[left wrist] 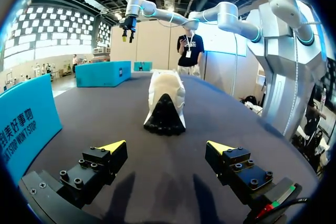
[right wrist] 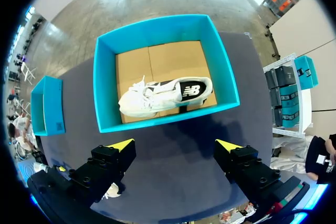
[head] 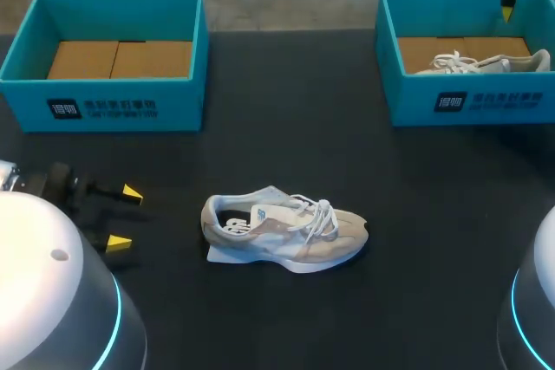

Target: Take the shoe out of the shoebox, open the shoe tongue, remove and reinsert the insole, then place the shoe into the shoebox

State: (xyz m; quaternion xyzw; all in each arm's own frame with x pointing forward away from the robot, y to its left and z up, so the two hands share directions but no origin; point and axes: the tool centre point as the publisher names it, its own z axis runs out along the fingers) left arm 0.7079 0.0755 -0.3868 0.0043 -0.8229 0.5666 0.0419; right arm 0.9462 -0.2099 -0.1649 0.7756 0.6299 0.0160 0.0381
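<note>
Counts: two shoes, two boxes, two grippers.

Boxes are rectangular teal card with open tops and flat brown cardboard floors. The table [head: 347, 145] is dark, matte and flat.

Your left gripper [left wrist: 167, 146]: jaws wide, nothing between them; black bolted fingers with yellow wedge tips. Straight ahead of the jaws, well apart, the loose shoe [left wrist: 165, 103] stands upright on the table, heel end toward them. It has beige and white panels, a soft-looking upper, white laces, a pale sole and a dark dotted patch at the near end. The left box [head: 108, 97] sits off to one side of these jaws.

Your right gripper [right wrist: 175, 145]: jaws wide, holding nothing. Below and ahead of them, the right box [right wrist: 105, 77] holds the second shoe [right wrist: 165, 95], standing upright on its sole. It is white with a black insole showing inside its opening, and its laces are loose.
</note>
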